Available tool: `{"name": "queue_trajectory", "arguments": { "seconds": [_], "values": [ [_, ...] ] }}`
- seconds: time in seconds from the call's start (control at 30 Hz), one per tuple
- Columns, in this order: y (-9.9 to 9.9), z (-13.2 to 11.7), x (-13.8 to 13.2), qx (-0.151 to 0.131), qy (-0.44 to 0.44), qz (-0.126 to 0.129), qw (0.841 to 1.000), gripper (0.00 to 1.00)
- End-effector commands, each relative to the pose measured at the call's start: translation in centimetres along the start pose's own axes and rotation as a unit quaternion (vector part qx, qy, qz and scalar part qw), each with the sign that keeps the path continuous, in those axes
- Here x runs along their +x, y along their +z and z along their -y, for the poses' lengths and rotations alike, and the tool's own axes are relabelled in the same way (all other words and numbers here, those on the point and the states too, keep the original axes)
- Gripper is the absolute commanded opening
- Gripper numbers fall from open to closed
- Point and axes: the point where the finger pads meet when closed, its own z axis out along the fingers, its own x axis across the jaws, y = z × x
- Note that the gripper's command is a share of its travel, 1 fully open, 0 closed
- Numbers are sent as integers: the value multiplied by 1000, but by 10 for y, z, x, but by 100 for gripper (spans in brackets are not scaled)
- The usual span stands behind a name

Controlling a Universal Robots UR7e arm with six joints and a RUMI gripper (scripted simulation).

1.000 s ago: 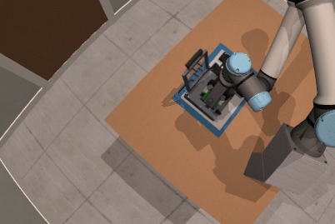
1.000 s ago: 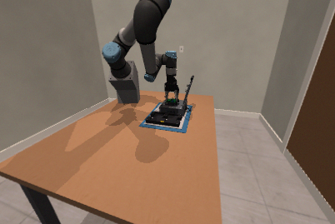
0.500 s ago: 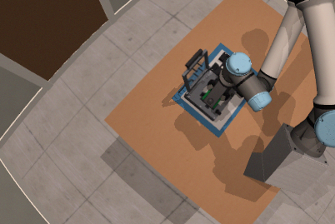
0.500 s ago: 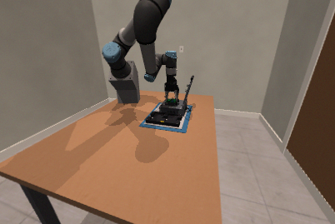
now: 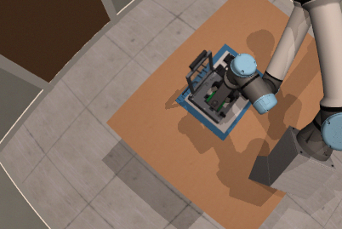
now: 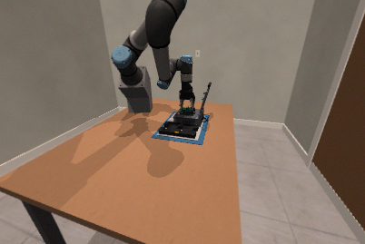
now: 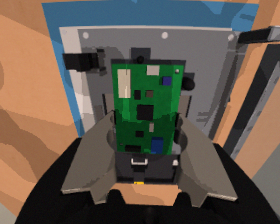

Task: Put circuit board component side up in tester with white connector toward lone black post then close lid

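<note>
My gripper [image 7: 145,112] [image 6: 187,107] points down over the tester and is shut on the circuit board by its long edges. The green board [image 7: 161,102] [image 6: 187,110] [image 5: 211,97] is component side up and looks level. It is over the grey tester bed [image 7: 156,46] [image 6: 188,118]; whether it touches the bed is unclear. Its white connector [image 7: 124,83] is at the board's far left in the wrist view. A round black post [image 7: 188,84] is just right of the board. The tester's pins and the board's holes cannot be made out. The lid [image 5: 190,78] [image 6: 206,99] stands open.
A low black unit [image 6: 169,129] with a yellow mark is beside the tester, on the same blue-edged base [image 5: 223,136] [image 6: 200,141]. A black clamp [image 7: 80,61] is left of the board in the wrist view. The raised lid frame is close to the arm's wrist.
</note>
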Motion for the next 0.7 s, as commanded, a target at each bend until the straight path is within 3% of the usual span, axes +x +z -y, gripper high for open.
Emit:
{"name": "queue_trajectory", "arguments": {
  "seconds": [0.0, 0.67],
  "values": [
    [0, 0, 0, 0, 0, 0, 1000, 39],
    [2, 0, 0, 0, 0, 0, 1000, 39]
  ]
}}
